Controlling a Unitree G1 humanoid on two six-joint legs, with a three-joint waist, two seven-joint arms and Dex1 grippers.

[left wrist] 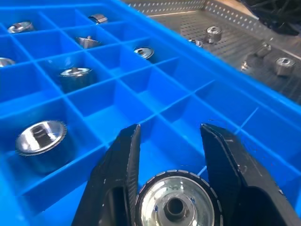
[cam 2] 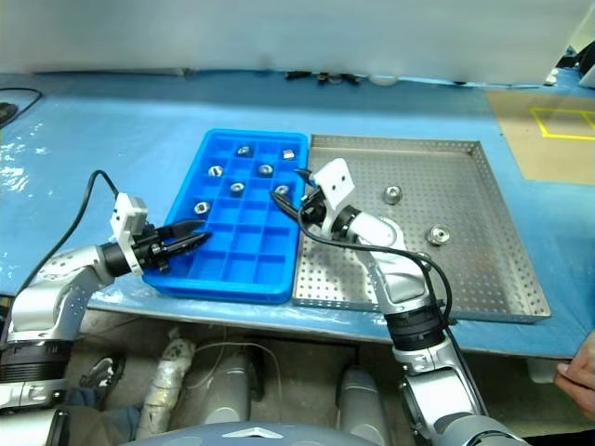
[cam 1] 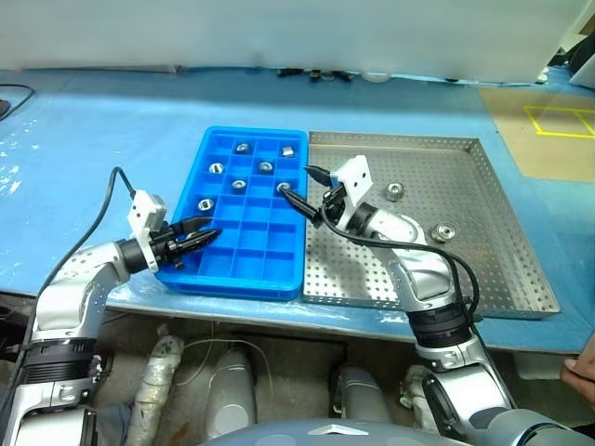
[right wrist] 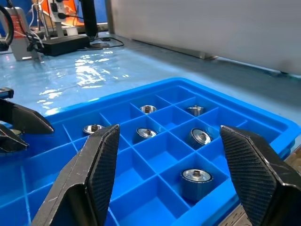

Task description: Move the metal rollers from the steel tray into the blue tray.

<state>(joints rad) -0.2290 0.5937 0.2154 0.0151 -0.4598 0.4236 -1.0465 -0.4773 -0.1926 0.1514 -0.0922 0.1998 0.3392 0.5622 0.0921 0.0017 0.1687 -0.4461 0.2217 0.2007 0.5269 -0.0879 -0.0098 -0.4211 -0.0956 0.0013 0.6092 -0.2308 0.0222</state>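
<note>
The blue tray [cam 1: 251,265] lies left of the steel tray [cam 1: 465,269], and the two touch. Several metal rollers [cam 1: 266,167] sit in the blue tray's far compartments. Three more rollers [cam 1: 394,190] [cam 1: 442,231] lie on the steel tray's perforated floor. My left gripper [cam 1: 209,238] hovers over the blue tray's near left corner, pointing right. It is shut on a metal roller [left wrist: 175,202] held deep between its fingers [left wrist: 120,165]. My right gripper [cam 1: 299,184] stands open over the blue tray's right edge, with nothing between its fingers [right wrist: 101,160].
Both trays rest on a blue-covered table [cam 1: 93,158] whose front edge runs just below them. A brown board with yellow tape [cam 1: 558,121] lies at the far right. A person's hand [cam 1: 581,372] shows at the lower right edge.
</note>
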